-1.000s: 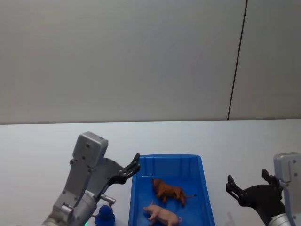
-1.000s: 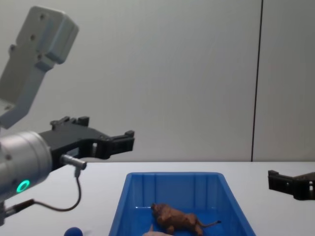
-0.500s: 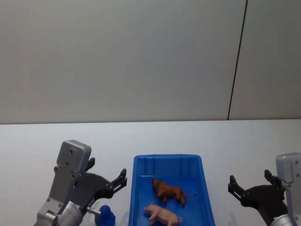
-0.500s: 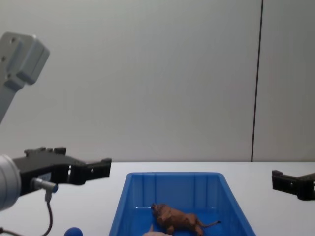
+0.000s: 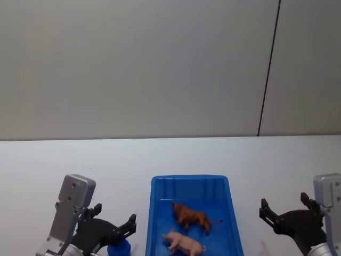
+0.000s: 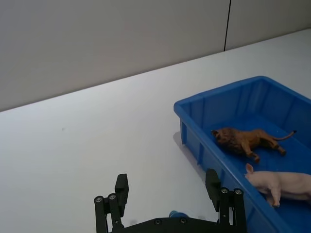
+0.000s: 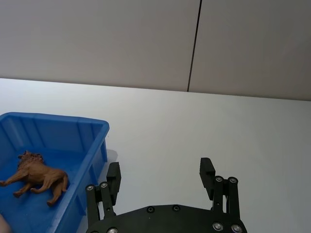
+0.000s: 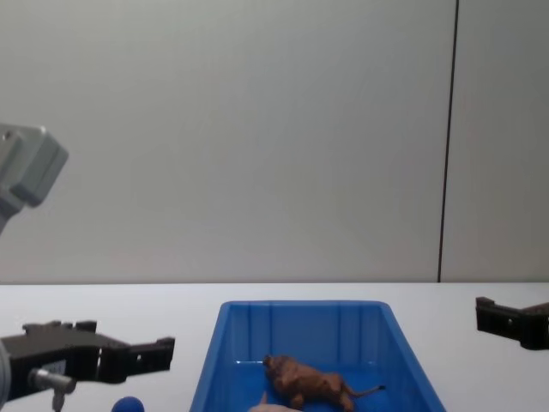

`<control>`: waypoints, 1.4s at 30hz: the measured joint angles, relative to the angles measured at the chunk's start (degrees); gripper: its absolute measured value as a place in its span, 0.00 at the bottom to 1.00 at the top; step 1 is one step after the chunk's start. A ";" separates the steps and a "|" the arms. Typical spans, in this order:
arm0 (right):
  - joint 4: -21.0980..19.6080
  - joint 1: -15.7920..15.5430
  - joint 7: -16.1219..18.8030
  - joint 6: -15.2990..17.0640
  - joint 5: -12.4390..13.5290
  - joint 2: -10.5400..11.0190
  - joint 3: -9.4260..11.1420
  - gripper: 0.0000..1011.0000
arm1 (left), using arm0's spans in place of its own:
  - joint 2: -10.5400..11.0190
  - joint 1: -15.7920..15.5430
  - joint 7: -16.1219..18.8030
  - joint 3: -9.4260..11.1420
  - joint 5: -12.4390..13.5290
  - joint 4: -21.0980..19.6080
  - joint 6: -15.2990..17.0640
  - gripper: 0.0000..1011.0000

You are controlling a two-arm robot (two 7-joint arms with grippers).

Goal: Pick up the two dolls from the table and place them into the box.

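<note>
Left gripper point(image 5: 115, 215) dropped back left of box point(image 5: 189, 177), spread, empty; right gripper point(image 5: 283, 206) spread too. Lion point(image 5: 192, 216), pig point(image 5: 184, 242) both inside, looks done.

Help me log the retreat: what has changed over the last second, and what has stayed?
The left gripper, open and empty, dropped and drew back toward the robot, away from the bright blue plastic bin. The right gripper stayed open to the bin's right. The brown toy lion and pale pink toy pig lie unmoved inside it.
</note>
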 joint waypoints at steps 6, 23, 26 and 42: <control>-0.04 -0.03 -0.04 0.00 0.00 0.03 0.00 0.99 | -0.16 -0.01 -0.44 -0.07 -0.12 1.35 1.04 0.99; -0.04 -0.05 -0.08 0.01 0.00 0.03 0.00 0.99 | -1.17 -0.74 -2.29 -0.23 -0.28 5.11 2.15 0.96; -0.04 -0.05 -0.08 0.01 0.00 0.04 0.00 0.99 | -1.36 -0.83 -2.99 -0.23 -0.57 5.67 2.15 0.90; -0.03 -0.05 -0.07 0.01 -0.01 0.03 -0.01 0.99 | -1.95 -0.77 -5.05 -0.08 -1.35 7.46 2.74 0.38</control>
